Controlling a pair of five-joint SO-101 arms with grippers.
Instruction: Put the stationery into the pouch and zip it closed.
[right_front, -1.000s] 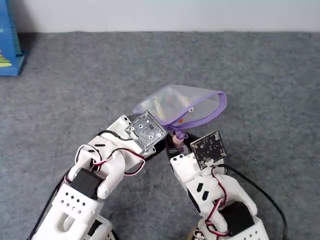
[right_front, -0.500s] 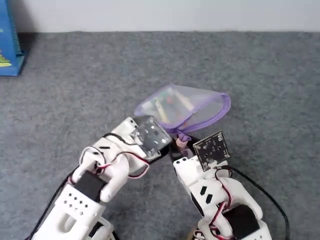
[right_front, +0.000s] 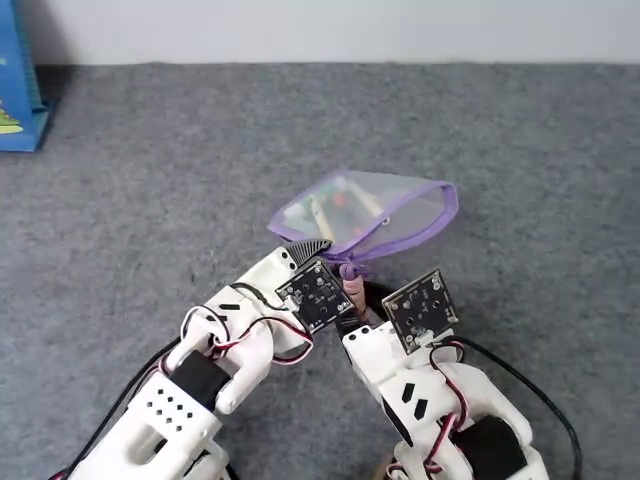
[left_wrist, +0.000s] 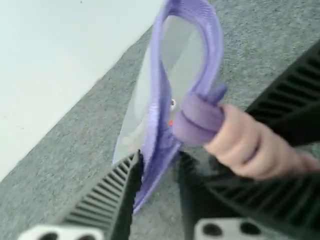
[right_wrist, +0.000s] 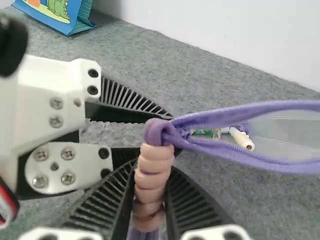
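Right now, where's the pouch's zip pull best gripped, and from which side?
Grip the pink ribbed charm next to the purple knot, coming from the end away from the pouch. It is a narrow cylinder sticking out from the pouch's corner, so jaws close across it; the right gripper holds it so.
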